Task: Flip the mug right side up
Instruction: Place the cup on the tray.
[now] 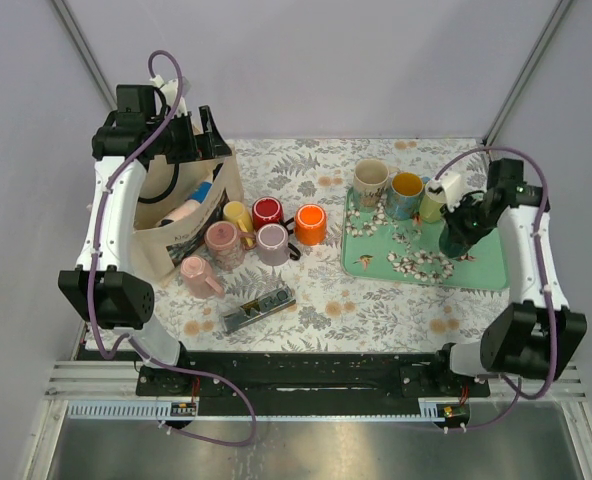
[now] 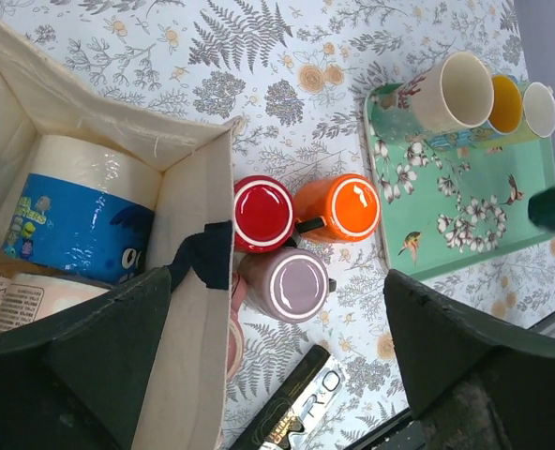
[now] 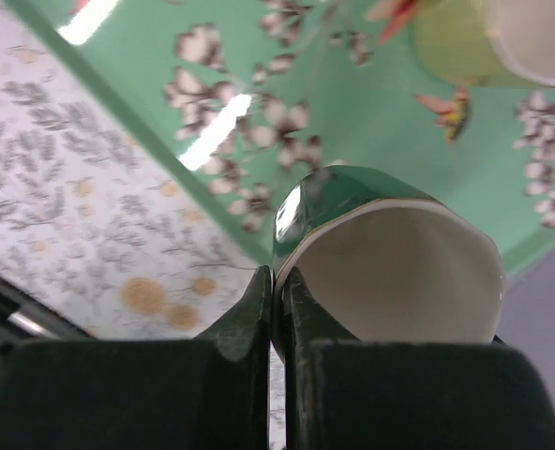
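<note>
A dark green mug (image 3: 399,272) with a white inside is in my right gripper (image 3: 279,281), which is shut on its rim, one finger inside and one outside. The mug's mouth faces the wrist camera. In the top view the right gripper (image 1: 463,222) holds the mug (image 1: 457,240) over the green floral tray (image 1: 486,272). My left gripper (image 2: 287,323) is open with nothing between its fingers. It hangs high over the edge of the cloth bag (image 1: 181,225), far from the tray.
Cream (image 1: 372,180), blue (image 1: 406,192) and pale green (image 1: 433,200) mugs stand at the tray's back. Red (image 1: 267,211), orange (image 1: 310,224) and lilac (image 1: 272,243) mugs sit upside down mid-table, with pink ones (image 1: 222,240) beside the bag. A black box (image 1: 258,308) lies near the front.
</note>
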`<act>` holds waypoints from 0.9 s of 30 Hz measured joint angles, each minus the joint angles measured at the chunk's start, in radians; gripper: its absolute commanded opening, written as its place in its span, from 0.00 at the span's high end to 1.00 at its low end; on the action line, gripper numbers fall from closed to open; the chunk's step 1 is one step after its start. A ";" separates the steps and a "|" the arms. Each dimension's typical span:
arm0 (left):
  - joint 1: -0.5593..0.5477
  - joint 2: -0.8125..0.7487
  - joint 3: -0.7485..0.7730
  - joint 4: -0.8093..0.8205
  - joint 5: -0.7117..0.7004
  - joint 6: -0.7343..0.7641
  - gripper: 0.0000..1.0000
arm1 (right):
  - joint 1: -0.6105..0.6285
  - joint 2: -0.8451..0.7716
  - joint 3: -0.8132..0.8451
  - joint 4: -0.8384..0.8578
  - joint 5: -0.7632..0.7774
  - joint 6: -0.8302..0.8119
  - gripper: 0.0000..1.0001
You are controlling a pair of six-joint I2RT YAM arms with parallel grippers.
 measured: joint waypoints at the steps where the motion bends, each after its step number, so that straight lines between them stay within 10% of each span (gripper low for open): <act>1: -0.001 0.000 0.002 0.000 0.005 0.003 0.01 | -0.039 0.047 0.046 -0.008 -0.002 -0.028 1.00; 13: -0.043 -0.014 0.102 -0.055 0.084 0.171 0.01 | -0.144 0.487 0.443 -0.027 -0.009 -0.238 1.00; 27: -0.067 -0.066 0.059 -0.069 0.075 0.212 0.01 | -0.151 0.615 0.500 -0.032 0.037 -0.311 1.00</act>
